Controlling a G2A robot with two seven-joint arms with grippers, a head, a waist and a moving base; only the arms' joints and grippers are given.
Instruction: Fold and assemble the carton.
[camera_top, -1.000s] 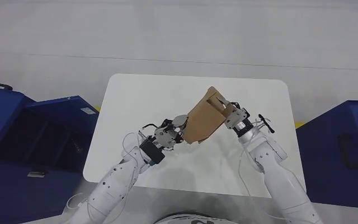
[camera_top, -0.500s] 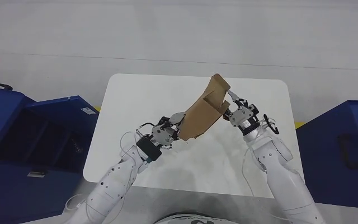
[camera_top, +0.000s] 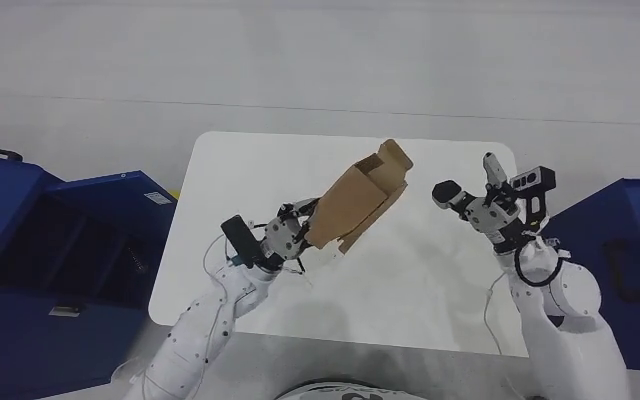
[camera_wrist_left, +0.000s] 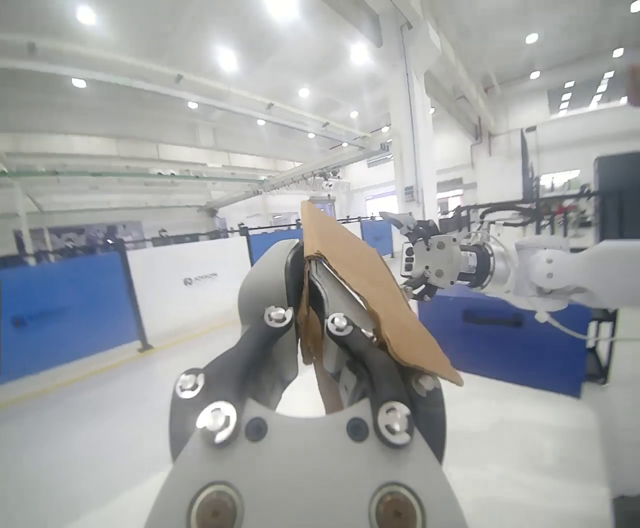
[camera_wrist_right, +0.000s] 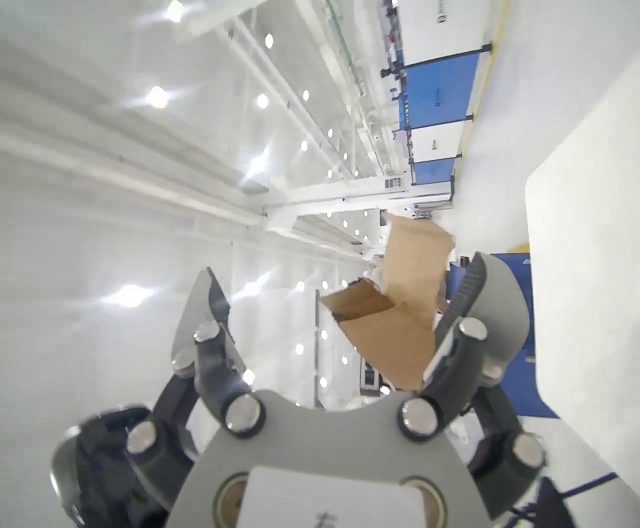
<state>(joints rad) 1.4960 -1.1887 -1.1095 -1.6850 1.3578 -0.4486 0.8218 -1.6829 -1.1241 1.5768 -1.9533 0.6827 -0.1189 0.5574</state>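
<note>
Carton: the brown corrugated cardboard carton is up in the air over the white rounded table, tilted, with its open end and loose flaps pointing toward the table's far right side; I see no part of it resting on the tabletop
Left gripper: my left gripper has its fingers closed on the carton's lower, near end, and in the left wrist view a cardboard edge is pinched flat between the pads
Right gripper: my right gripper has its fingers spread wide with nothing in them; it sits over the table's right side, well apart from the carton's open end, and in the right wrist view it faces that end
Why held this way: I read the left grip as an anchor, lifting the carton off the table so the flaps at the far end hang free and face the empty right gripper
Step in hand: I judge the body is squared open and the end flaps are not yet folded in
Next move: the right gripper needs to meet one flap square-on and press it inward
Risk: with one edge pinched, the carton could pivot or crease under that push
</note>
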